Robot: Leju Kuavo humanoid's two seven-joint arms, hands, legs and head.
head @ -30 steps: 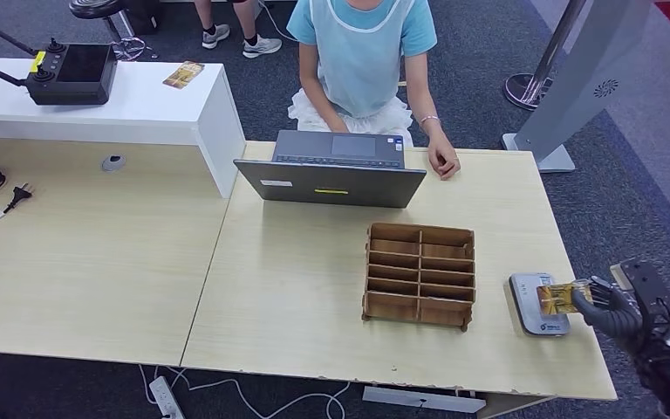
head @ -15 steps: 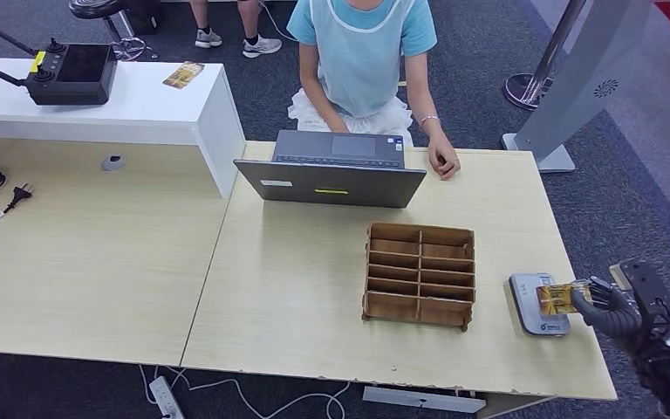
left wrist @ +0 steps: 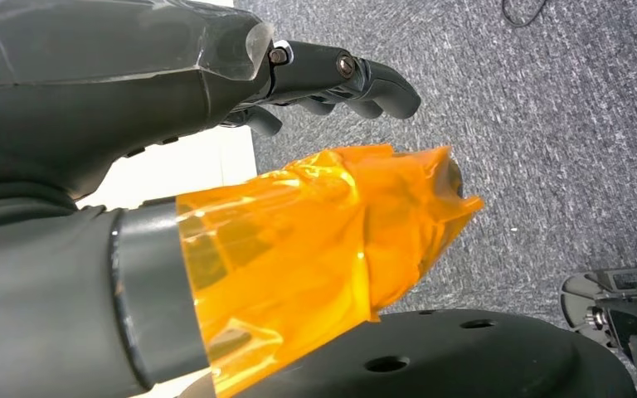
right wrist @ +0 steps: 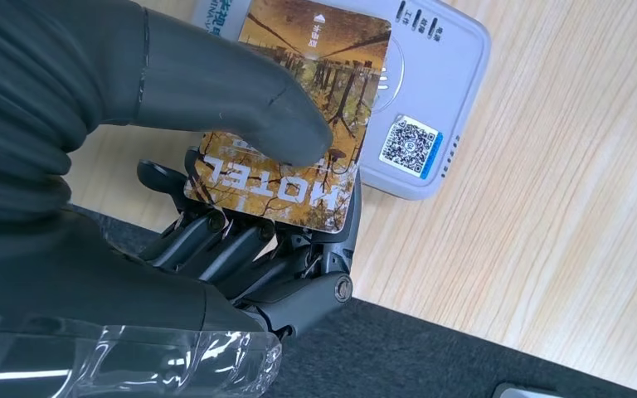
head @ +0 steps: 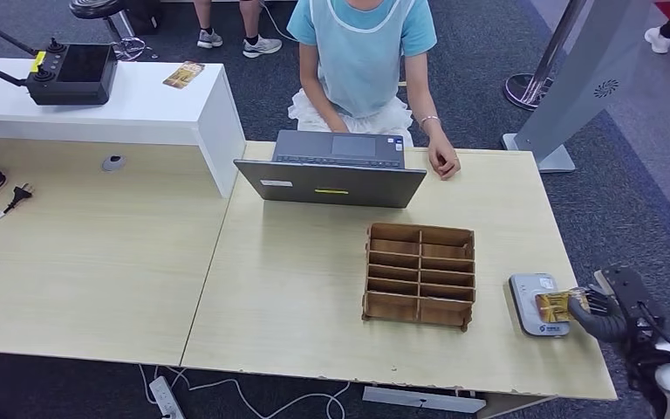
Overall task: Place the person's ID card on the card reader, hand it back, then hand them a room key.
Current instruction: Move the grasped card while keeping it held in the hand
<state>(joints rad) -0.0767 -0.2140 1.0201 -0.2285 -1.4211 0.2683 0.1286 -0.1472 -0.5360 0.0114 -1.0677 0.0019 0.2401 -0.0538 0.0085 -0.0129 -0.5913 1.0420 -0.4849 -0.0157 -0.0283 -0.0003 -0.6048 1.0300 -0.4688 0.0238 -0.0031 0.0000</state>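
My right hand (head: 606, 314) reaches in over the table's right edge and pinches a brown-and-gold card (head: 554, 305) between thumb and fingers. In the right wrist view the card (right wrist: 340, 75) reads "HOTEL" and lies over the top of the grey card reader (right wrist: 431, 99), with the thumb of the right hand (right wrist: 174, 99) pressing on it. The reader (head: 530, 290) sits flat near the table's right edge. My left hand (left wrist: 174, 99) hangs above grey carpet, its fingers apart and holding nothing. The person sits across the table with one hand (head: 443, 161) resting on it.
An empty wooden slotted organizer (head: 420, 275) stands just left of the reader. An open laptop (head: 331, 179) stands between the organizer and the person. On the white counter (head: 122, 109) at far left are a black controller (head: 71, 74) and a small card (head: 183, 73).
My right hand has drawn slightly nearer and to the left, carrying the card lower over the reader. The person has stayed put.
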